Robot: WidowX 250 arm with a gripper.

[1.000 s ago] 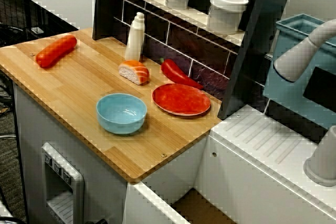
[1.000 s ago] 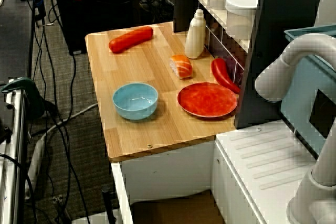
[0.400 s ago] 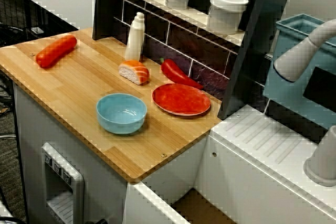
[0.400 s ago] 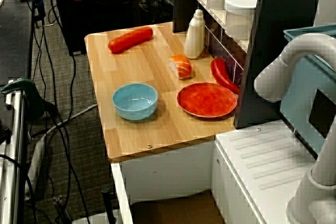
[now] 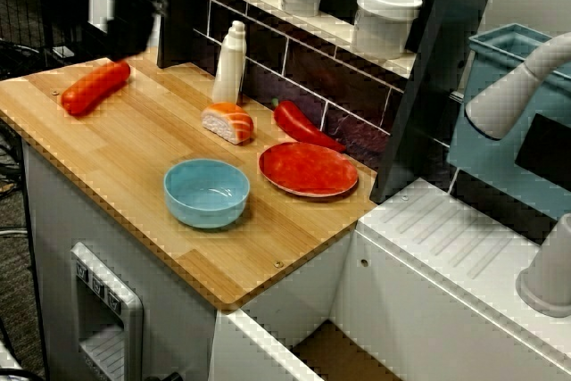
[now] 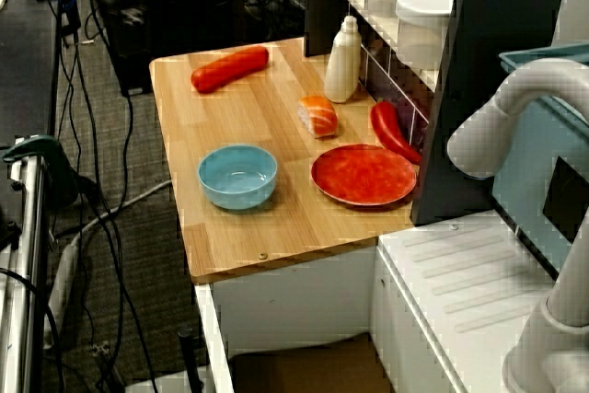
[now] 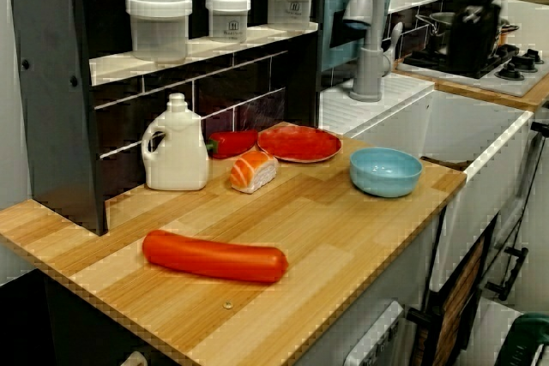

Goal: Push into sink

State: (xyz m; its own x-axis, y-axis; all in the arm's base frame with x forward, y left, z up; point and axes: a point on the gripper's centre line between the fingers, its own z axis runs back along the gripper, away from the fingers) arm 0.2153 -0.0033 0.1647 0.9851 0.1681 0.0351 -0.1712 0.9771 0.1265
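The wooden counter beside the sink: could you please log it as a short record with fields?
surface: wooden counter
target: sink, beyond the counter's end, nothing seen in it
nearest the sink: blue bowl, upright, empty; red plate
by the back wall: red pepper, salmon sushi, white bottle
far end: red sausage, lying flat
gripper: only a dark blur above the far end; touching nothing; state cannot be told

Worktop (image 7: 360, 220) front strip is bare between sausage (image 7: 214, 256) and blue bowl (image 7: 386, 171). Bottle (image 7: 176, 145), sushi (image 7: 254, 171), pepper (image 7: 232, 143), plate (image 7: 298, 143) crowd the rear. Sink (image 7: 480, 139) lies open beyond the bowl.
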